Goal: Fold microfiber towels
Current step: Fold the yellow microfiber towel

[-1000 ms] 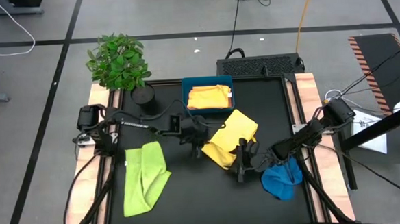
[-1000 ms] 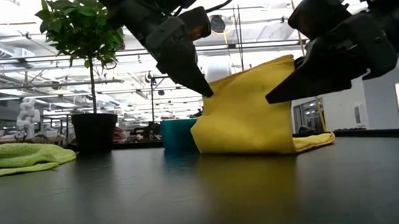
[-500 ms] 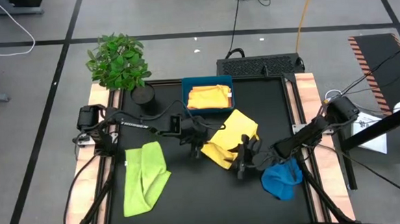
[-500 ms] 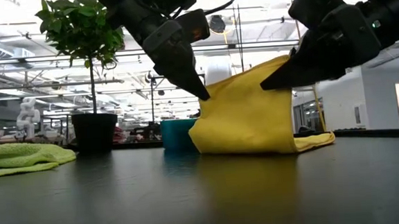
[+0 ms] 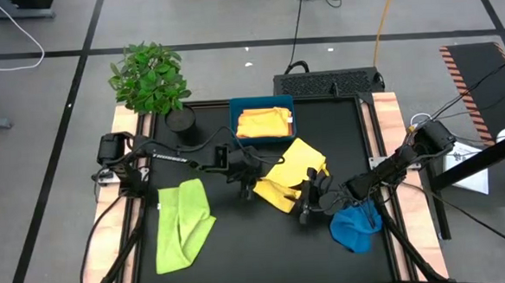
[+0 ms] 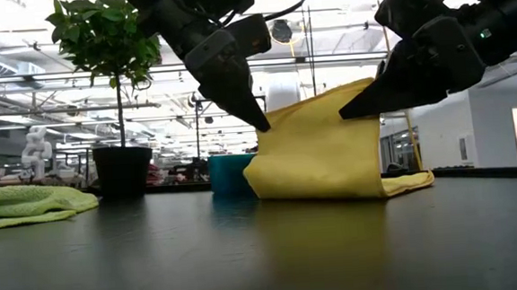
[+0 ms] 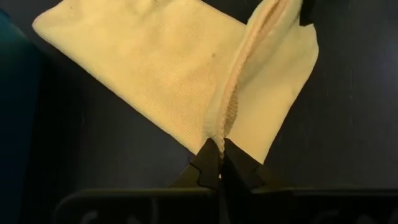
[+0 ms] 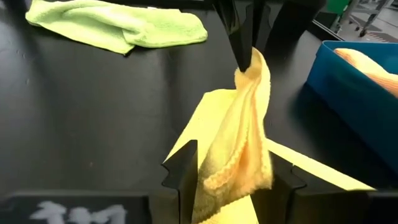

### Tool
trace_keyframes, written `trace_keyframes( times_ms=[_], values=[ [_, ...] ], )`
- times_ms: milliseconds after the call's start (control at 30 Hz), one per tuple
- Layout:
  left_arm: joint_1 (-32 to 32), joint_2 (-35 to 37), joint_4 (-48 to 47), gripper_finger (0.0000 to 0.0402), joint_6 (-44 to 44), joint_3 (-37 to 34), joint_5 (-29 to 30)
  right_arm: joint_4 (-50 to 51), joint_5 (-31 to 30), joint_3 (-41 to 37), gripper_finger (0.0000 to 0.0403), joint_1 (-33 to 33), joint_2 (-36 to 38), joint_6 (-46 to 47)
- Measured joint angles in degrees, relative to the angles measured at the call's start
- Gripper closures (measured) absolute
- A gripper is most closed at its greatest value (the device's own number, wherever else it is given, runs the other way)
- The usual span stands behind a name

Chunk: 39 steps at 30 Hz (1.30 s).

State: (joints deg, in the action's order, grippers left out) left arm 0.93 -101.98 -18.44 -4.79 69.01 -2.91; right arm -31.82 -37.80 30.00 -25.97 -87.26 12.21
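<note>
A black table (image 5: 242, 263) filled the middle of the room, with two dark robot arms reaching in from its left and right sides. Near the table's left front lay a lime green towel (image 5: 182, 224), loosely folded lengthwise and flat, well apart from both arms. In the middle sat a pale yellow towel (image 5: 295, 167), partly flat on the table and partly lifted into a raised ridge; from table height it stood up like a small tent (image 6: 318, 159). A potted plant (image 5: 150, 77) stood at the back left corner, and just to its right a blue tray (image 5: 261, 104) held a folded orange towel (image 5: 264, 121). A crumpled blue towel (image 5: 356, 226) lay near the right front, just beside the right arm.

The left gripper (image 5: 251, 183) was pinched tight on one corner of the pale yellow towel, its two fingers (image 7: 210, 167) closed together with the hemmed edge caught between them, holding that corner up off the table. The right gripper (image 5: 306, 206) sat at the towel's opposite, nearer end, its fingers (image 8: 186, 167) on either side of a bunched fold of the cloth, which filled the gap between them; whether they had fully clamped it I could not tell. The towel stretched between the two grippers.
</note>
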Motion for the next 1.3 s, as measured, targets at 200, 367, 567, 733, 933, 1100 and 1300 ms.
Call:
trace_keyframes(
  times_ms=[200, 367, 567, 733, 933, 1100, 1300],
  values=[
    [0.0, -0.01, -1.04, 0.0398, -0.48, 0.0, 0.01, 0.02, 0.02, 0.0, 0.0282, -0.01, 0.18, -0.73],
    [0.0, 0.01, -1.22, 0.0395, -0.71, 0.0, 0.04, 0.92, 0.01, -0.02, 0.0281, -0.01, 2.26, -1.25],
    [-0.07, 0.01, -1.27, 0.0396, -0.81, 0.0, 0.05, 1.56, 0.37, -0.02, 0.0281, -0.01, 4.52, -2.38],
    [-0.44, 0.01, -1.28, 0.0397, -0.93, 0.0, 0.1, 5.29, 0.52, -0.02, 0.0285, -0.01, 4.52, -0.72],
    [-0.76, 0.01, -1.31, 0.0398, -0.95, 0.0, 0.53, 7.18, 0.55, -0.02, 0.0309, -0.01, 4.52, 0.5],
    [-1.0, 0.0, -1.65, 0.0395, -0.77, 0.0, 0.54, 6.3, 0.59, -0.02, 0.0363, -0.01, 4.52, -0.95],
    [-2.83, 0.08, -3.57, 0.0395, 0.45, 0.0, 1.27, 5.32, 2.12, -0.02, 0.0396, 0.01, 5.15, -1.9]
  ],
)
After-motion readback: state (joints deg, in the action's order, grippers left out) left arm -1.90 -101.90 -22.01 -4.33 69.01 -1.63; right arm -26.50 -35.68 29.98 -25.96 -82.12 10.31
